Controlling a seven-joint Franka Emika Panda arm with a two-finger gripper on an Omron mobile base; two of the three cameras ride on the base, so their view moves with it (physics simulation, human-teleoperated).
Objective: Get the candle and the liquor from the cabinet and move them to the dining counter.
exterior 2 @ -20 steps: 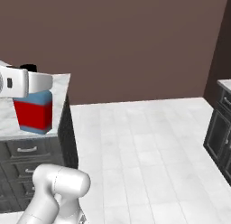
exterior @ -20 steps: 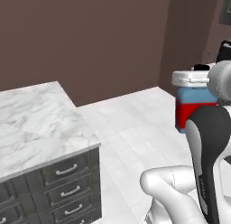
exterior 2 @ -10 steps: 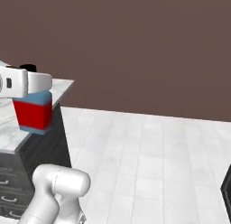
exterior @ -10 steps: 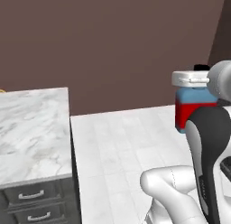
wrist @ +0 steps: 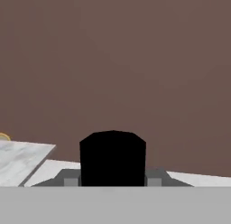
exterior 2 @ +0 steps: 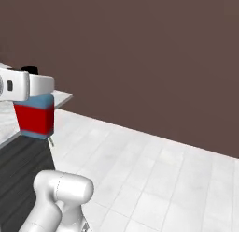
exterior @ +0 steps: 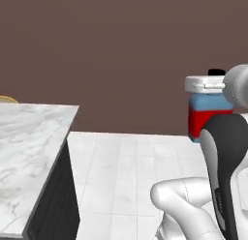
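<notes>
The base has turned: the whole view has swung, and the drawer fronts seen a moment ago have passed out of sight, leaving the marble tabletop [exterior: 29,152] edge-on at left. The liquor [exterior: 209,119] rides unchanged beside the arm, jaws clamped on it, black cap [wrist: 113,157] upward. Judged: a carry toward the dining counter, not yet a placement.

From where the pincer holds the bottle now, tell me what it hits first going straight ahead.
Most likely the brown wall: the pincer, shut on the liquor, faces it squarely. The dining counter sits off to one side. Depth is unclear.
</notes>
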